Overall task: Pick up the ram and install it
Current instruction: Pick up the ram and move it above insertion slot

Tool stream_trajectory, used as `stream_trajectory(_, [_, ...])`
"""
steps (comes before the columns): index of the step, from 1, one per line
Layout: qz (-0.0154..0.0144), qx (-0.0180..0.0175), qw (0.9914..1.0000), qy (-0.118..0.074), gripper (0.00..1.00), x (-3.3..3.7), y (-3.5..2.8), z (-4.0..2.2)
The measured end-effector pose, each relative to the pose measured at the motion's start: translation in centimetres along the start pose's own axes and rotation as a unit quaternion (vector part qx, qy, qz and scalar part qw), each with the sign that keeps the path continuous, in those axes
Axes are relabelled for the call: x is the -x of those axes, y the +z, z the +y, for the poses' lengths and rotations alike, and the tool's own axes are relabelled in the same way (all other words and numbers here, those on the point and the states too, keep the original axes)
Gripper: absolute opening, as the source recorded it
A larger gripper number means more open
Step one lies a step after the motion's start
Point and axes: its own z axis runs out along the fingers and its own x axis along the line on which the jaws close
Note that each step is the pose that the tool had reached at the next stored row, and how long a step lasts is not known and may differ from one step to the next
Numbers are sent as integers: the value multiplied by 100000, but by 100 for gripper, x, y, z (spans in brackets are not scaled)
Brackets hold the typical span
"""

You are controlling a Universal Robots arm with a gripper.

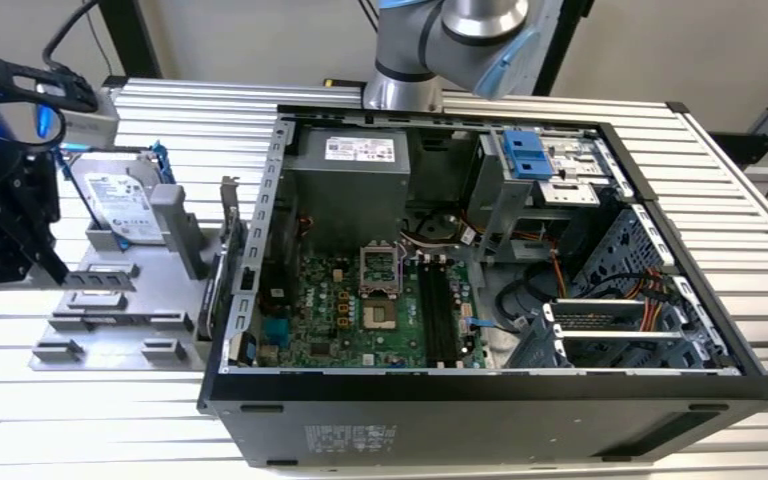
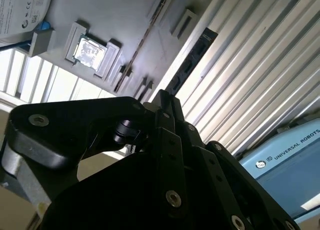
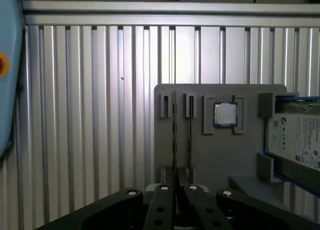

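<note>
One dark stick of ram (image 3: pixel 174 135) stands on edge in slots of the gray holder (image 3: pixel 220 160), just beside the square processor chip (image 3: pixel 225 114), with the hard drive (image 3: pixel 297 140) beyond it. The gripper (image 3: pixel 178 176) hovers near the stick's end, its fingertips closed on another stick of ram. In the exterior view the holder lies on the ribbed table (image 1: pixel 184 110), to the exterior view's left of the open computer case (image 1: pixel 491 390).

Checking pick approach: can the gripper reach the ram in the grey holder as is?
No, the gripper already holds a stick of ram. In the first wrist view the gripper hangs roughly in line with the other stick, which stands on edge in the grey holder with nothing over it; the processor chip sits apart.
</note>
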Motion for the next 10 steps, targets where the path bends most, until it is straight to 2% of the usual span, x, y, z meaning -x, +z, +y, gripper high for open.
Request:
stream_trajectory(4, [1,2,100000,0,0,1,-46,2])
stream_trajectory(10, [-3,-4,100000,1,0,5,-171,4])
